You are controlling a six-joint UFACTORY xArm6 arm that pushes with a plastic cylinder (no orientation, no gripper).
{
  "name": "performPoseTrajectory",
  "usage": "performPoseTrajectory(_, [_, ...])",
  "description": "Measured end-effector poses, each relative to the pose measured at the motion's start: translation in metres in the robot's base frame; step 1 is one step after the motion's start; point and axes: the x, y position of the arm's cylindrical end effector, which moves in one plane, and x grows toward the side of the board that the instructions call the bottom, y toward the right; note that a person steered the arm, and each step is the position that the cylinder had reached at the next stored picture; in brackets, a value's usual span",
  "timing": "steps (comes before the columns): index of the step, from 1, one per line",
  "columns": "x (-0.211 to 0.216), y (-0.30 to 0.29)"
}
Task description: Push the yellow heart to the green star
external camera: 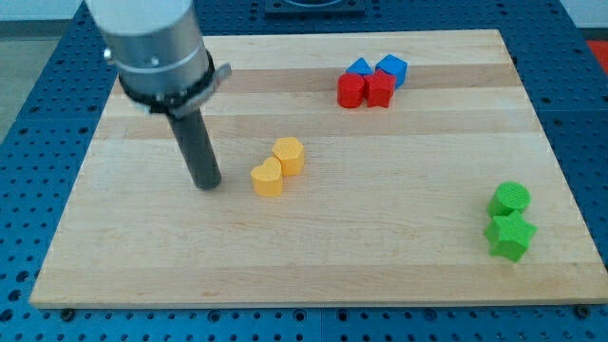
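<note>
No text, label, brand, number or sign can be read anywhere in the view: none on the pale wooden counter (313,256), on the coloured blocks lying on it, on the grey arm housing with its dark rod, or on the blue perforated surface around the counter.

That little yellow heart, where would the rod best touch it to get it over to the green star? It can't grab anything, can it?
No, it only pushes. I would press my tip on the yellow heart at its left face, slightly toward the view's top, since the green star lies far to the view's right and lower. My tip stands just left of the heart already. The yellow hexagon touches its upper right and might come along.
</note>
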Motion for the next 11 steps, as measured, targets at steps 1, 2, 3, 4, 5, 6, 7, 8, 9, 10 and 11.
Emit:
performPoseTrajectory(1, [-0.011, 0.018])
performPoseTrajectory(2, [-0.003, 0.059])
performPoseTrajectory(3, [0.014, 0.083])
performPoseTrajectory(4, [0.033, 0.083])
performPoseTrajectory(5, [0.057, 0.084])
performPoseTrajectory(6, [0.075, 0.087])
performPoseTrajectory(7, [0.085, 0.1])
performPoseTrajectory(8, [0.088, 0.127])
performPoseTrajectory(9, [0.096, 0.147])
performPoseTrajectory(10, [0.101, 0.166])
performPoseTrajectory(11, [0.101, 0.19])
